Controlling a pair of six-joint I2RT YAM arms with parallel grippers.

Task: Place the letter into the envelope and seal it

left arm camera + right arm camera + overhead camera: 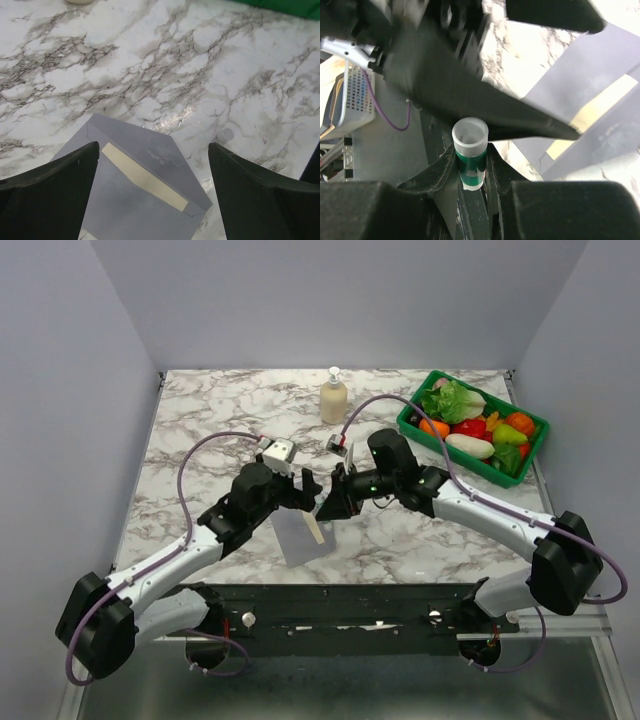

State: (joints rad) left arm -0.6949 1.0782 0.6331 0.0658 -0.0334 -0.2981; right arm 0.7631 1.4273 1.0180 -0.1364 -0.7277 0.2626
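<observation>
The grey envelope (298,537) lies flat on the marble table in front of both arms, its flap open. The cream letter (145,177) sits inside it, only a narrow strip showing under the flap (145,145). My left gripper (153,146) is open and empty, hovering over the envelope's mouth (303,490). My right gripper (470,161) is shut on a green and white glue stick (470,155), hollow end up, close beside the left gripper (330,505). The envelope and the cream strip (600,102) also show in the right wrist view.
A cream pump bottle (333,397) stands at the back centre. A green basket (412,424) of toy vegetables sits at the back right. The black rail (330,605) with the arm bases runs along the near edge.
</observation>
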